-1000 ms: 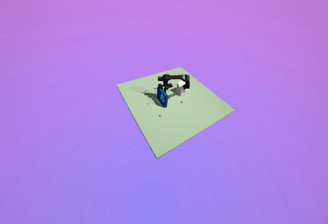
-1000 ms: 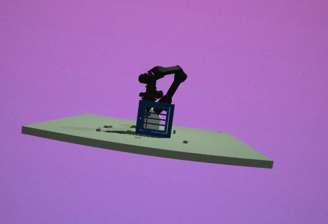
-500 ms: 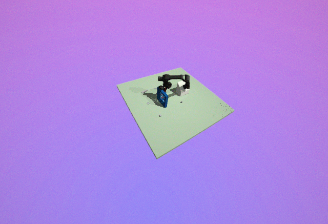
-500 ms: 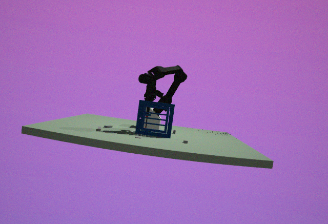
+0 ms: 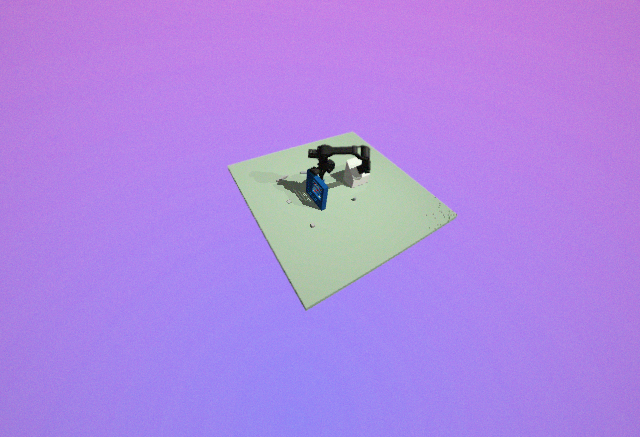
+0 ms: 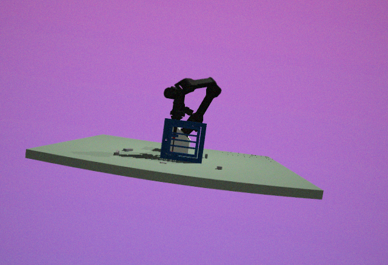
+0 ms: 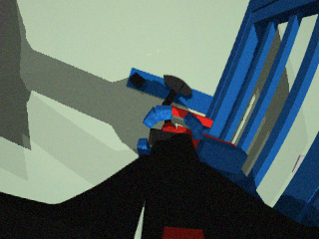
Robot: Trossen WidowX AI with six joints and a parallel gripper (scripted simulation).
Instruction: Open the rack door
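Note:
The blue rack frame (image 5: 324, 200) (image 6: 204, 139) stands upright on the pale green table (image 5: 330, 267) (image 6: 250, 174). Its blue slatted door (image 6: 185, 140) (image 7: 264, 55) looks closed, roughly in the frame's plane; a small opening angle cannot be told. The dark upright handle with a red end (image 7: 183, 232) stands on the arm's side, at the door's left edge in the exterior view. My gripper (image 6: 176, 119) (image 7: 171, 166) points down and is shut on the handle. The fingers stand askew to the door's plane. Blue curved brackets (image 7: 158, 116) and a red strip (image 7: 199, 118) show below the handle.
A white wedge-shaped block (image 5: 355, 176) (image 6: 183, 146) stands beside the arm's base. Small blocks lie around the rack, among them a pinkish block (image 5: 312, 225) (image 6: 219, 167), a dark block (image 5: 353, 198) (image 6: 206, 156) and a flat block (image 6: 127, 149). Dark specks dot one table corner.

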